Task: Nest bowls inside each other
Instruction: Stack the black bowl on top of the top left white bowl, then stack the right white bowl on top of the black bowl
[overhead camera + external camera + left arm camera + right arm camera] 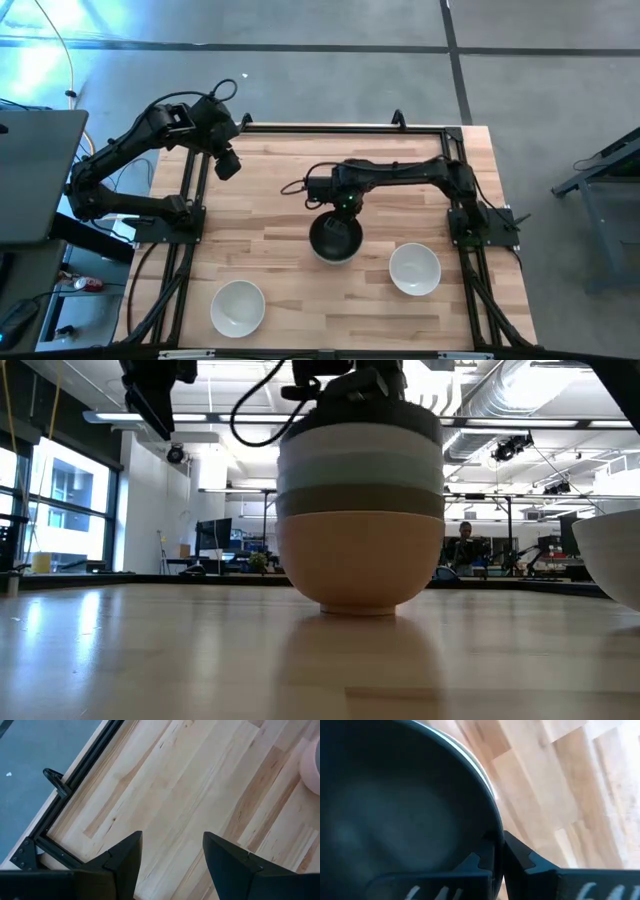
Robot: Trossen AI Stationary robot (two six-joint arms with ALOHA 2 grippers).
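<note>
A stack of nested bowls [335,238] stands mid-table on its peach bottom bowl [360,560]. Above the peach bowl come grey-taupe, mint and white bands, and a black bowl [412,412] sits on top. My right gripper [345,208] is over the stack's far rim, shut on the black bowl. Two white bowls rest on their bases, one near left [237,306] and one right of the stack [414,268]. My left gripper [228,165] hangs open above the table's far-left part, touching nothing. My right gripper holds the black bowl by its rim [492,827] on the far side. One finger [479,862] is inside the bowl and the other [527,860] outside the wall, both coming from above. The bowl sits upright in the top of the stack.
A black metal frame [190,180] runs along the table's left, far and right edges. Bare wood lies between the stack and the two white bowls. The left wrist view shows bare table and a bit of the peach bowl [312,765].
</note>
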